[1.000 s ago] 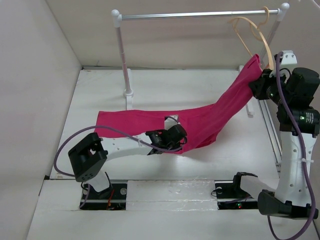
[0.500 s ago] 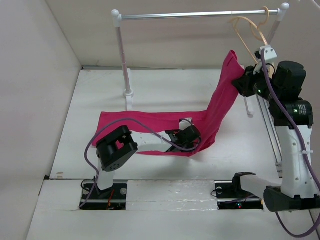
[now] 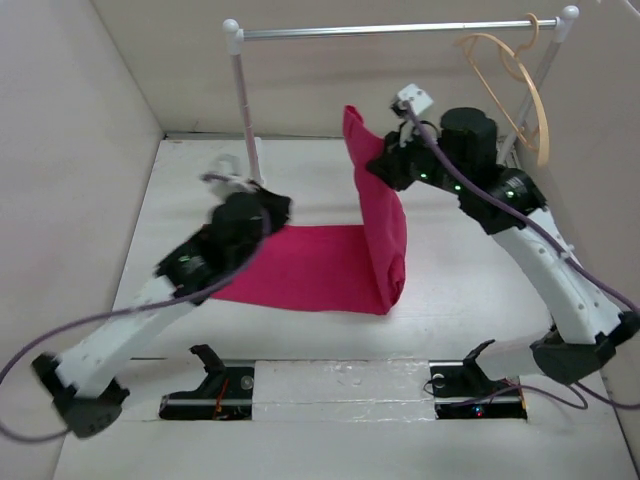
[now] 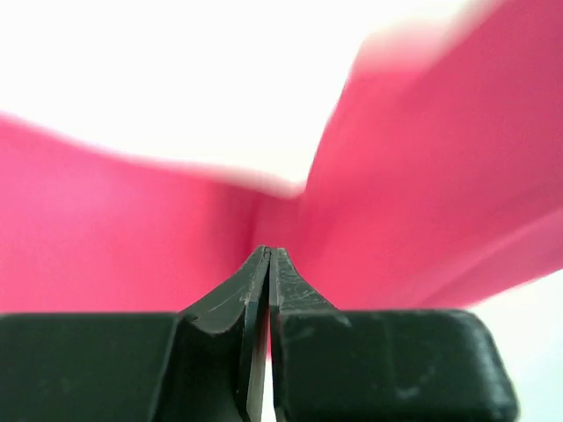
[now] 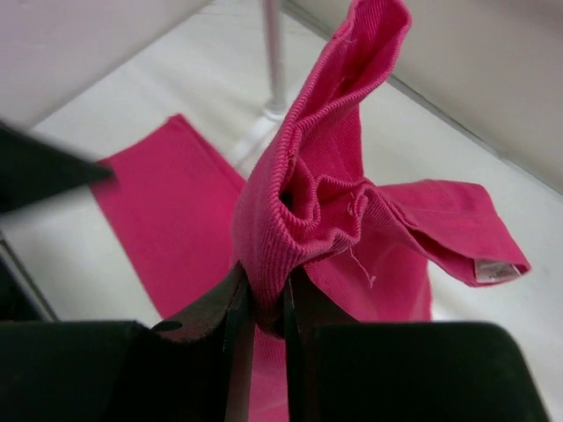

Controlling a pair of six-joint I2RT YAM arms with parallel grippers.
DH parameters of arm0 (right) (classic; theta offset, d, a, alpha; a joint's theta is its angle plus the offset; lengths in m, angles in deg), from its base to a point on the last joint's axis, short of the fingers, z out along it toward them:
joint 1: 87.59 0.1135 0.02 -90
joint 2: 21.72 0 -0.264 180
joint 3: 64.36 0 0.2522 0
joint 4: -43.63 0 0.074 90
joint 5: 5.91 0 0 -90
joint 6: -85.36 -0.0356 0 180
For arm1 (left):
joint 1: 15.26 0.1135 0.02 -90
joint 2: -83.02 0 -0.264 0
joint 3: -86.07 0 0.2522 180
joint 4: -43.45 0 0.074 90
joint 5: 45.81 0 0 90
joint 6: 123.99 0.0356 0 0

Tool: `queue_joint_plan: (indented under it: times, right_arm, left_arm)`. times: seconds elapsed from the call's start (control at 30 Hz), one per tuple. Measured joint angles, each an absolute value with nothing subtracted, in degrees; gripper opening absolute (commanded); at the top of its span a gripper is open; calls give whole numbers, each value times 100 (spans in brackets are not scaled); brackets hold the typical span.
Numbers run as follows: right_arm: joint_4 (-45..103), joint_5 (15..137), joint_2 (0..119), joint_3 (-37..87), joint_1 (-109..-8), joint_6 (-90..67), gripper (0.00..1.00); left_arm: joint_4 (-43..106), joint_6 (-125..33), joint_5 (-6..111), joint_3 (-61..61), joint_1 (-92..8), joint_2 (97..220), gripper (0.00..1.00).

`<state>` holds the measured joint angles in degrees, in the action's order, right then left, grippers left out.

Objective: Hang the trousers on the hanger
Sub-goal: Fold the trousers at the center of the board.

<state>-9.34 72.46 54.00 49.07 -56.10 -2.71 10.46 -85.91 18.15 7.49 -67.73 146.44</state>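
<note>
The pink trousers [image 3: 310, 268] lie flat on the table, and their right part rises in a fold. My right gripper [image 3: 380, 168] is shut on the raised bunched end [image 5: 308, 202], high over the middle of the table; in the right wrist view [image 5: 264, 286] the cloth is pinched between the jaws. The left gripper [image 3: 268, 212] is above the back edge of the trousers' flat part, blurred. In the left wrist view [image 4: 268, 253] its jaws touch with nothing between them, pink cloth just beyond. The tan hanger [image 3: 512, 70] hangs at the rail's right end, apart from both grippers.
The white-and-silver rail frame [image 3: 390, 31] stands across the back, its left post [image 3: 245, 110] just behind the left gripper. Walls close the table on the left and back. Both arm bases [image 3: 340, 388] sit at the near edge.
My right gripper carried the trouser end left, away from the hanger to over the table's middle, folding the cloth over. The left arm rose from the trousers' middle and swung back and a little left.
</note>
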Motion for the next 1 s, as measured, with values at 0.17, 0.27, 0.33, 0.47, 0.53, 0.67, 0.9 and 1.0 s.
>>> queue_joint_plan:
  times: [0.17,0.27,0.33,0.47,0.53,0.67,0.9,1.0]
  right_arm:
    - [-416,7683,6493,5452,-4266,-341,0]
    - [249,7790,7374,5589,-3530,-459,41]
    - [561,7643,8130,5749,-3197,-625,56]
    - [970,6942,9527,5948,-2889,-852,62]
    - [975,6793,9710,5537,-2863,-922,63]
    - [916,6743,9131,4302,-3040,-935,55]
    - [999,7027,6200,2001,-3770,-808,0]
    - [1145,7110,5352,1137,-3884,-813,0]
  left_arm:
    - [692,-8301,696,45,-5597,12771,2]
    - [513,-8176,167,-453,-5518,12528,3]
    - [366,-8091,-119,-617,-5514,12570,3]
    - [67,-7914,-620,-670,-5516,12762,5]
    - [-3,-7822,-803,-672,-5516,12836,7]
    - [-38,-7722,-987,-611,-5516,12937,32]
    - [-1,-7949,-51,1011,-4963,13892,47]
    - [471,-7905,1105,2084,-4224,14716,47]
